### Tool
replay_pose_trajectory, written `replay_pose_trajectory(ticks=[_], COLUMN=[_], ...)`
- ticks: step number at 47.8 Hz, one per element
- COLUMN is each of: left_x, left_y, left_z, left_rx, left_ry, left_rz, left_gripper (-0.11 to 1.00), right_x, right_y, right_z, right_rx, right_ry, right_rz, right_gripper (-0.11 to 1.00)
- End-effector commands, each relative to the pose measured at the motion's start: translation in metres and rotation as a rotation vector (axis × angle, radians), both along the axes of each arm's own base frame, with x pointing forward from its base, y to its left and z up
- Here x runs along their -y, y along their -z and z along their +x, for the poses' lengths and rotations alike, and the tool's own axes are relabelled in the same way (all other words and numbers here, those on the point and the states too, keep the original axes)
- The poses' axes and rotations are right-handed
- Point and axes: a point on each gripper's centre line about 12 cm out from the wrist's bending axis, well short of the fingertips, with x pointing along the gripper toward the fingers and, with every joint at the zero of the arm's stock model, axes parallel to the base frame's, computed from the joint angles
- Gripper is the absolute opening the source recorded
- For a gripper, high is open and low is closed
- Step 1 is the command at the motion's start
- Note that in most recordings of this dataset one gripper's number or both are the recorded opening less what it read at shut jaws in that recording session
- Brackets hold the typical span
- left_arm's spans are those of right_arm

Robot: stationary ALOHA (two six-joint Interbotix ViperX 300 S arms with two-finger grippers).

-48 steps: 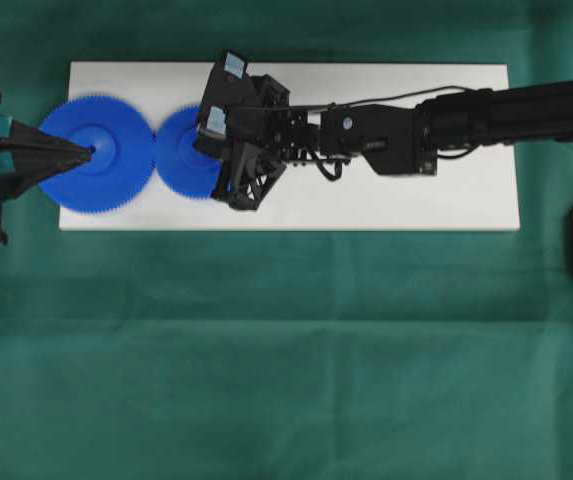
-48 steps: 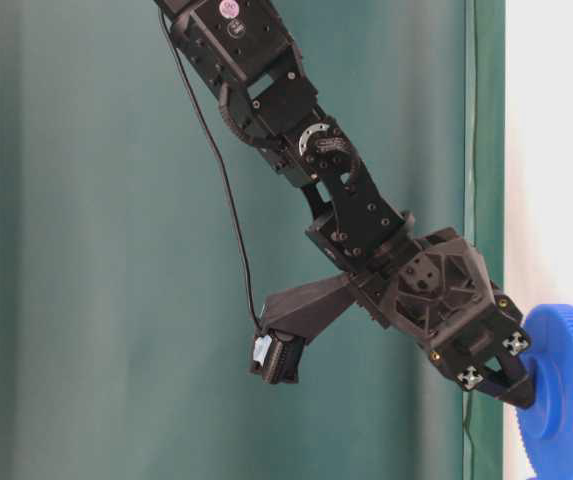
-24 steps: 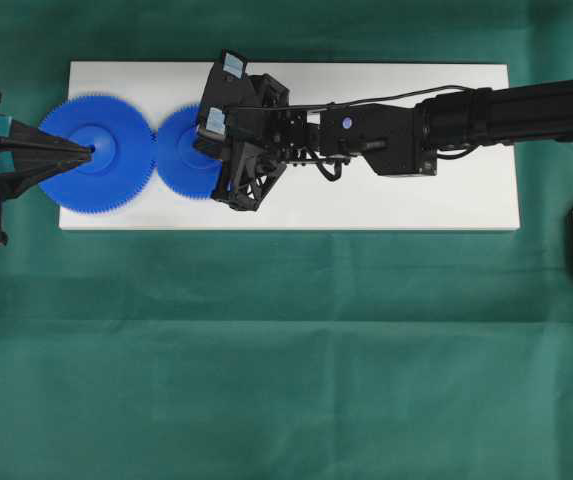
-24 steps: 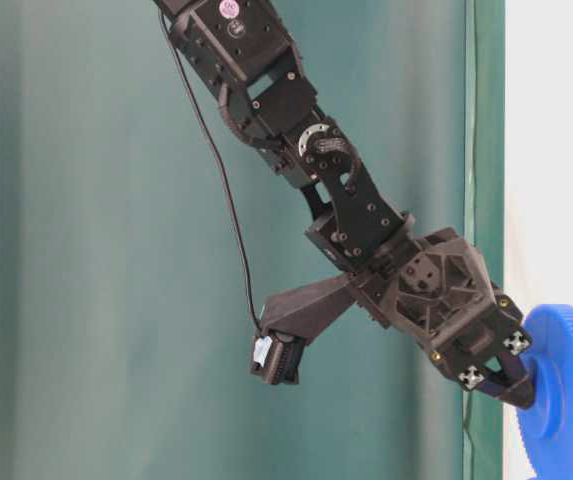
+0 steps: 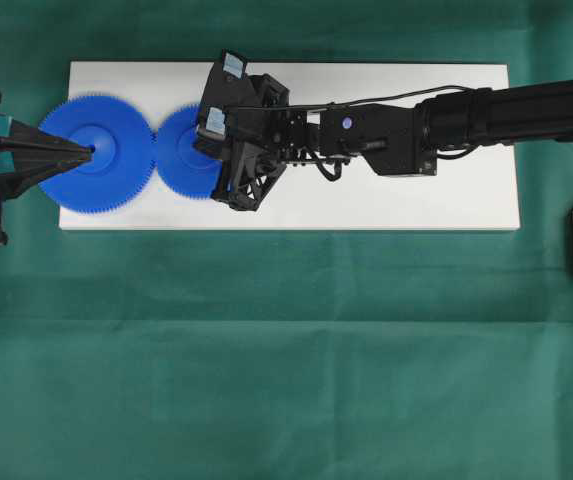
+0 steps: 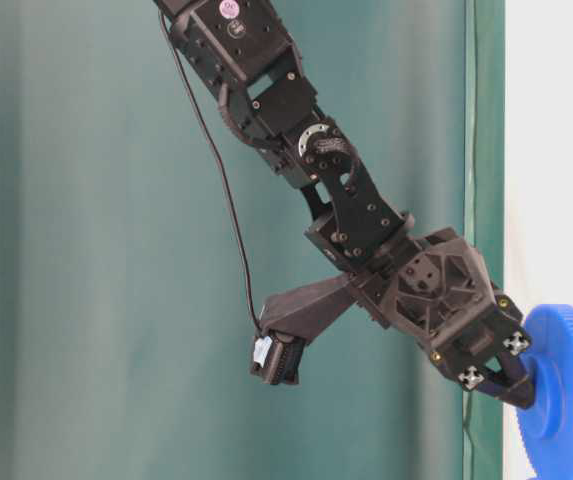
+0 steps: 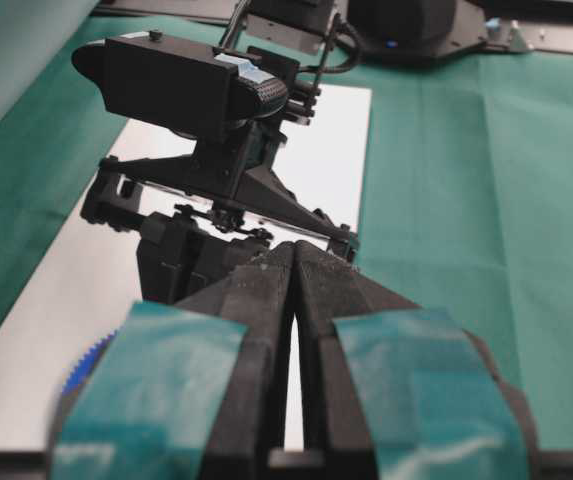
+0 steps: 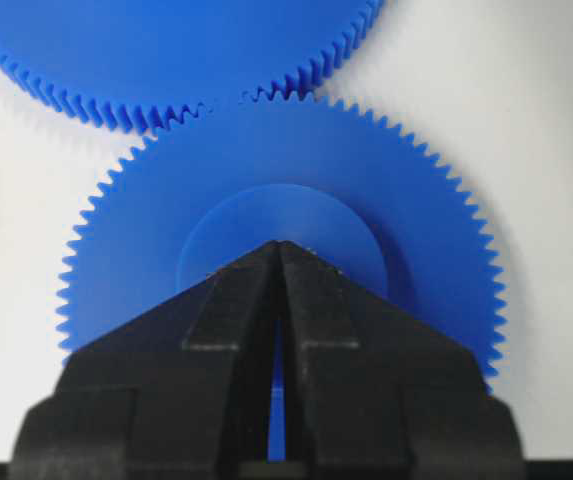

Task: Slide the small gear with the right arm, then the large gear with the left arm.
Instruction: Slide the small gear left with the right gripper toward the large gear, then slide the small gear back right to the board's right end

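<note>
Landmark: white board (image 5: 416, 200) on green cloth (image 5: 286, 350).

Small gear (image 5: 181, 152) laid flat on board's left part; teeth meshed with large gear (image 5: 106, 152), which overhangs board's left edge.

Right gripper (image 8: 278, 245): fingers pressed nearly together, thin slit left, nothing clamped; tips set on small gear's hub.

Left gripper (image 5: 88, 152): teal-banded fingers likewise closed to slit, nothing gripped; tips held high above large gear's hub.

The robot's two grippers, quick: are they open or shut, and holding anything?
Left gripper: shut, tip high above the wider blue plastic toothed gear's hub, gripping nothing.
Right gripper: shut, tip on the narrower blue plastic toothed gear's hub, gripping nothing.
</note>
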Motion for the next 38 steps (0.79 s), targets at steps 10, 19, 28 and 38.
replay_pose_trajectory(ticks=[10,19,28,38], left_x=[-0.001,-0.001,-0.001,-0.001], left_y=[-0.009,-0.009,-0.008,-0.006], left_z=[0.003,0.003,0.003,0.003], left_rx=[0.022,0.020,0.016,0.008], left_ry=[-0.005,-0.004,-0.004,-0.004], left_rz=[-0.002,0.000,-0.001,0.000], left_gripper=[0.00,0.00,0.00,0.00], right_x=[-0.012,-0.011,-0.008,-0.001], right_y=[0.013,0.010,0.014,0.029], right_z=[-0.007,-0.023,-0.057,-0.126], right_rx=[-0.081,-0.122,-0.171,-0.252], right_ry=[-0.010,0.004,0.027,0.139], right_rz=[0.006,0.009,0.024,0.099], right_gripper=[0.50,0.50,0.50,0.50])
